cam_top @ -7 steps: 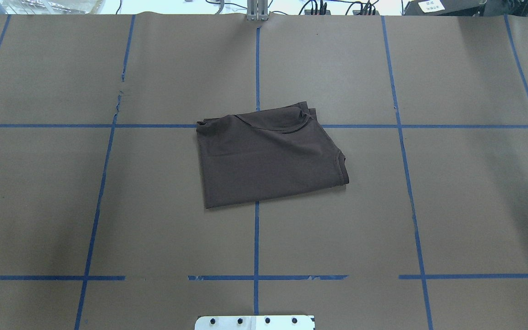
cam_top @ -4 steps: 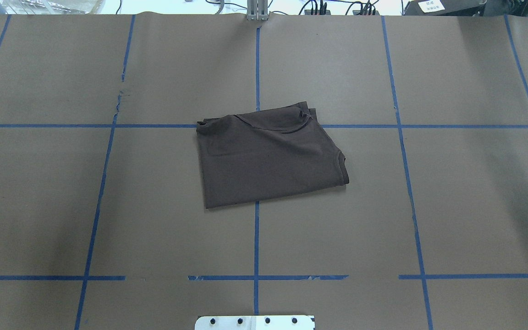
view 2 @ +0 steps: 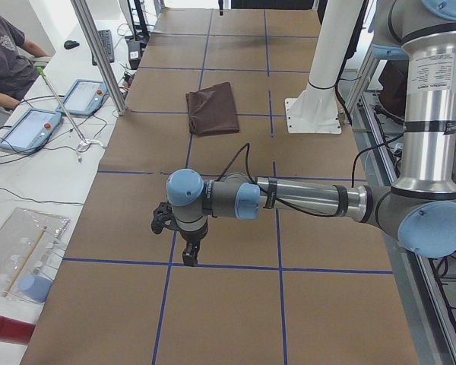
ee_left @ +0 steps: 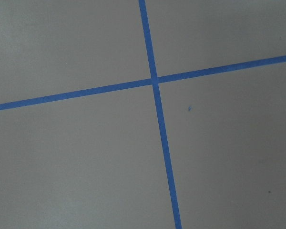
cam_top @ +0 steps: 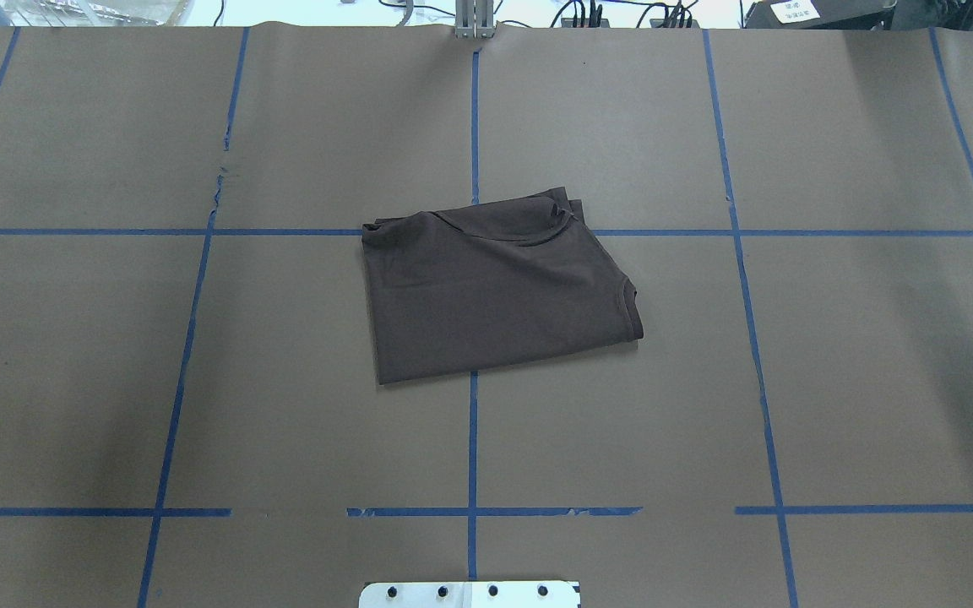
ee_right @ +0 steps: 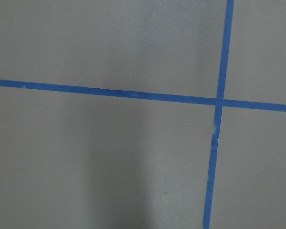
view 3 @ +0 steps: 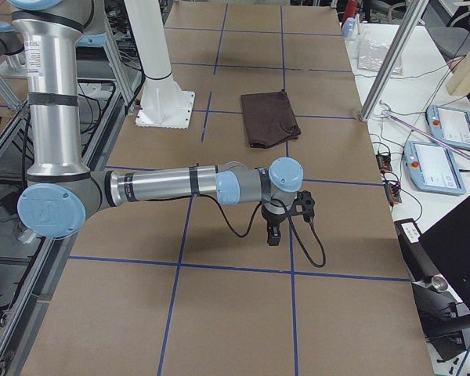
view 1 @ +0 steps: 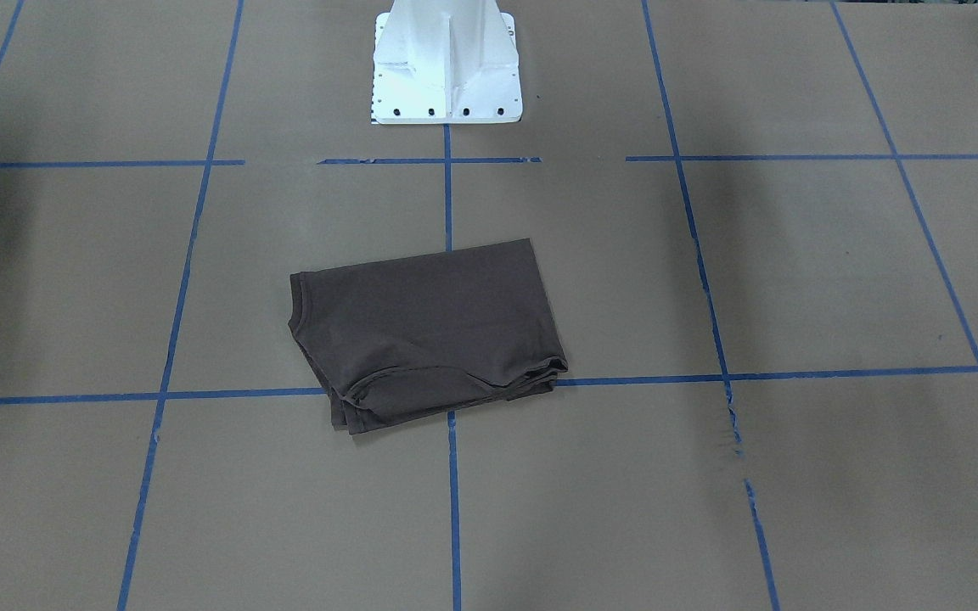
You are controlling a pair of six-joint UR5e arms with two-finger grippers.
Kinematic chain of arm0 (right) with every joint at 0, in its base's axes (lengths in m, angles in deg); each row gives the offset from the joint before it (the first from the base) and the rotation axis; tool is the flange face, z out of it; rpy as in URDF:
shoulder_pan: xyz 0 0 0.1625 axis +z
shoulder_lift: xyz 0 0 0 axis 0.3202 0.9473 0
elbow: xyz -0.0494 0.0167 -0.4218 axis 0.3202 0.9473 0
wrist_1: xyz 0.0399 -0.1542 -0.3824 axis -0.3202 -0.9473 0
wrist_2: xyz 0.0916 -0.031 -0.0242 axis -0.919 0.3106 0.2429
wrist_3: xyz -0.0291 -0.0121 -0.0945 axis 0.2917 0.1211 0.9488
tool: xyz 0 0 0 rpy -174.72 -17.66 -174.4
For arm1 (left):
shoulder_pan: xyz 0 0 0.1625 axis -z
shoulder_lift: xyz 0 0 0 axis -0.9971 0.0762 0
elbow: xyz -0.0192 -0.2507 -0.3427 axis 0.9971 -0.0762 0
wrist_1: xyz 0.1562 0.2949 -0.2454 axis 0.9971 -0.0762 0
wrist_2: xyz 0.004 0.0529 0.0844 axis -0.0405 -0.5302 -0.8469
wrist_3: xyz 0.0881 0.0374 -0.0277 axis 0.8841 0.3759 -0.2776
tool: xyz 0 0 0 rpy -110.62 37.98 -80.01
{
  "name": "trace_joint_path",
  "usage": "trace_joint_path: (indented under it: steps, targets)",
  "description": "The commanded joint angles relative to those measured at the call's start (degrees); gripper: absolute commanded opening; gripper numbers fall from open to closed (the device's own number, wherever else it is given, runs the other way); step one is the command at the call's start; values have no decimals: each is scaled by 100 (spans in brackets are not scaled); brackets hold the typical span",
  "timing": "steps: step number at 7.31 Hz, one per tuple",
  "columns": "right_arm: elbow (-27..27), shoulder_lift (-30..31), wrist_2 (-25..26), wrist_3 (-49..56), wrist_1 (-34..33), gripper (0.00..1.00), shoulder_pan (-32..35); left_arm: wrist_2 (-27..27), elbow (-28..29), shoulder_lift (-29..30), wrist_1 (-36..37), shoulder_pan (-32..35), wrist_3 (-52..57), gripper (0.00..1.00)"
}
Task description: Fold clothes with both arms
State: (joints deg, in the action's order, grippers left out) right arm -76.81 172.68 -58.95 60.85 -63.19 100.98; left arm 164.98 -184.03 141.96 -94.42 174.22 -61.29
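T-shirt (cam_top: pixel 495 287) lies in the middle of the counter (cam_top: pixel 875 380). It is folded into a small, slightly crooked block, with the collar (cam_top: pixel 529 228) on the side far from the robot. It has not moved at all in the last second, and no arm touches it. So I think the folding is done, or very close to done.

The left arm (view 2: pixel 304 199) hangs low over the counter's left end. The right arm (view 3: pixel 164 186) hangs low over the right end. Both are well apart from the shirt. The jaws of both are apart. The wrist cameras show only brown paper and blue tape (ee_left: pixel 155 81).

The white base (view 1: pixel 446 64) stands at the robot's edge of the counter. Off the counter, a side table holds 2 tablets (view 2: pixel 30 129), and a person (view 2: pixel 4 53) sits by it. Nothing lies on the shirt or between it and the arms.
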Motion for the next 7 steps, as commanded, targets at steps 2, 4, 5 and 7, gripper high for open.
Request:
trace_joint_path:
  steps: [2,4,5,7]
  targets:
    - [2,-16,0,-9,0,100,-4,-44,16,-16,10,0,-4,100]
    - [2,-16,0,-9,0,100,-4,-44,8,-33,1,0,5,100]
    - [2,-16,0,-9,0,100,-21,-70,103,-33,10,0,14,100]
    - [2,-16,0,-9,0,100,-21,-71,166,-25,-112,0,14,100]
